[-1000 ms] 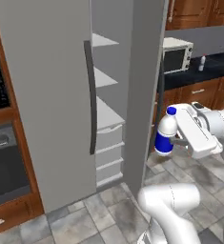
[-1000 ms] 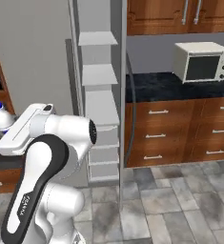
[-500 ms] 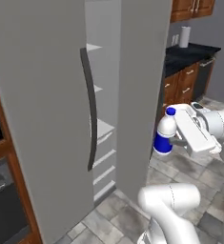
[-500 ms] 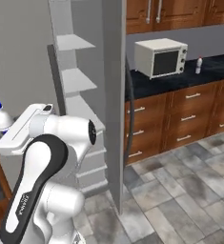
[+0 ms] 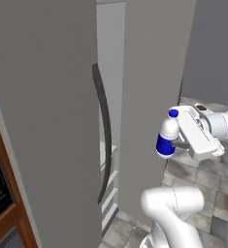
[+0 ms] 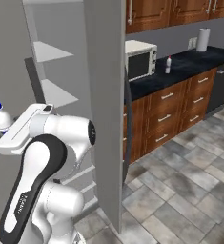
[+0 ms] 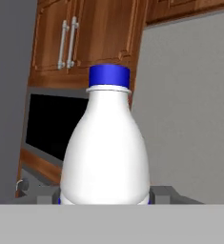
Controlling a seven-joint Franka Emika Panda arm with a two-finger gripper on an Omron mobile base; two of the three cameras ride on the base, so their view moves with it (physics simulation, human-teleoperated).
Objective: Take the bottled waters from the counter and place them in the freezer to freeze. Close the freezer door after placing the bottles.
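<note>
- Since a second earlier, both base views had swung: the freezer [image 5: 149, 97] filled more of the frame, so the base had driven, not the objects.
- The gripper [image 5: 176, 144] remained clamped on the white bottle [image 5: 167, 138], upright at centre right of the left base view; transport was judged under way.
- The left-hand door [image 5: 42, 126] stood closed, its handle [image 5: 104, 140] at centre.
- The shelves [image 6: 54, 71] appeared upper left in the right base view.
- The open right-hand door [image 6: 106, 95] stood to the right of the shelves; collision was judged possible.
- The toaster oven [image 6: 140, 58] and counter [image 6: 180, 71] lay upper right.
</note>
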